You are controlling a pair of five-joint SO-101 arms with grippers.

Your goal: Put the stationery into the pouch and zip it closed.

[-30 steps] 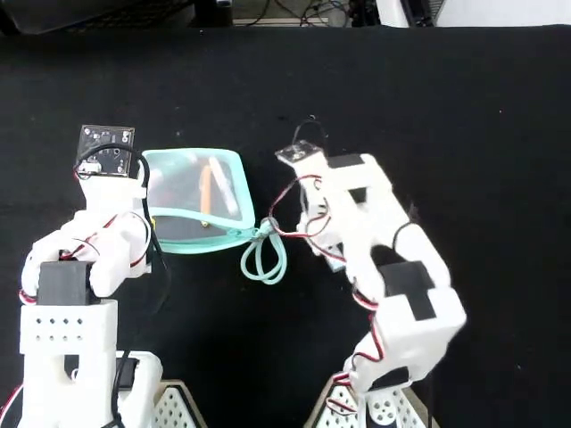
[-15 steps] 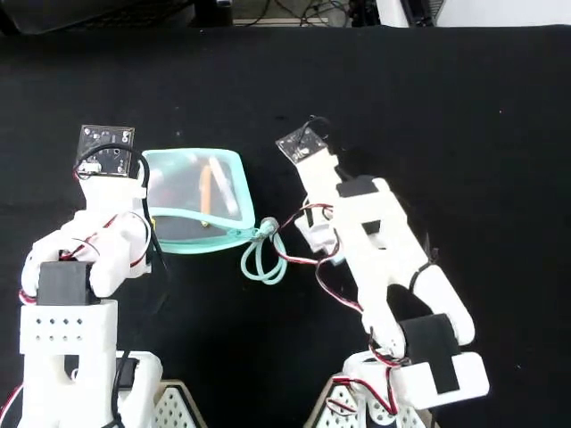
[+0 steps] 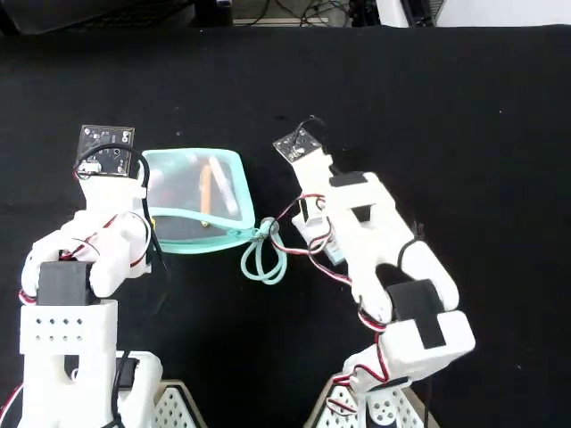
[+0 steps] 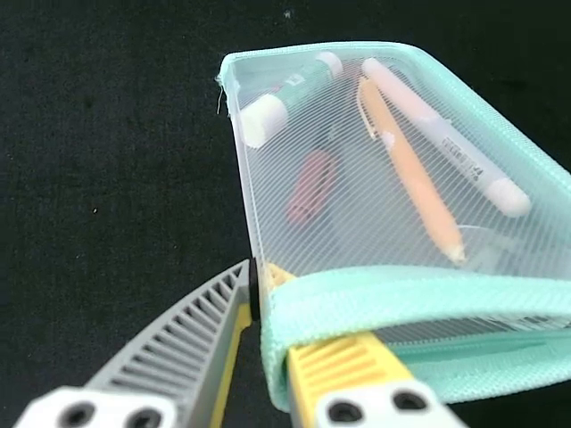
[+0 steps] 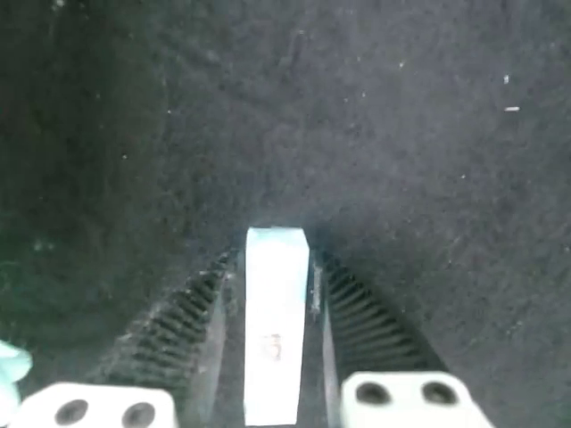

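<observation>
Nearest the bases, the right gripper (image 5: 277, 260) has its jaws part open around a pale blue block (image 5: 275, 330) (it stands end-on between the ribbed fingers) over the black table (image 3: 464, 107). At the right arm's 9 o'clock, the left gripper (image 4: 259, 281) has its jaws all but closed, one grey finger and one yellow pinching the mint pouch (image 3: 192, 201) by its zip band at the 8 o'clock corner. The pouch is held up off the table at that corner. A looped cord (image 3: 263, 260) trails from its 4 o'clock corner, near the right arm. Through the mesh show an orange pen (image 4: 410, 178), a white marker (image 4: 446, 138), a white-capped stick (image 4: 290, 94) and a small red item (image 4: 312, 183). Cables (image 3: 294, 11) run along the table's 12 o'clock edge.
</observation>
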